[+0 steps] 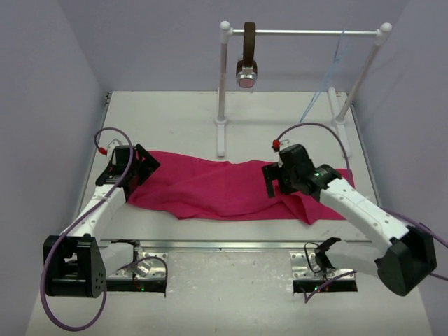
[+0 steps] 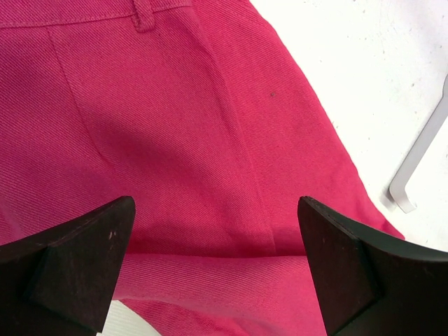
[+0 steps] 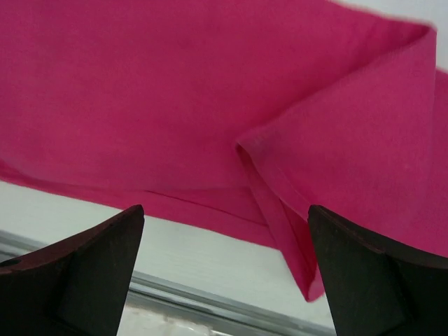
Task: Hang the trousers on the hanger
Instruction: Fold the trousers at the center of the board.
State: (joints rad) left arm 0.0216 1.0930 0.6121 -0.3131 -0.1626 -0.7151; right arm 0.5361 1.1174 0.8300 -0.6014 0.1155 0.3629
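From above, the trousers (image 1: 217,185) lie flat on the table (image 1: 182,119) and the hanger (image 1: 313,106) hangs from the rail (image 1: 301,31); the left wrist view shows the left gripper (image 2: 217,259) spread wide over the trouser seat, and the right wrist view shows the right gripper (image 3: 224,266) equally wide, empty, over a folded leg.

The trousers (image 2: 175,126) are matt woven cloth; the left wrist view shows a fine diagonal twill rib and stitched seams. The table (image 1: 175,119) is white, matt and faintly speckled. At twelve o'clock in the top view, the rack (image 1: 222,84) is smooth white tube with a duller grey crossbar (image 1: 308,32). The headphones' headband looks like brown leather with shiny metallic ear cups. The hanger (image 1: 323,85), at one o'clock, is too thin to judge. The left gripper (image 2: 217,217) and right gripper (image 3: 225,220) have matt black fingers (image 2: 70,266).
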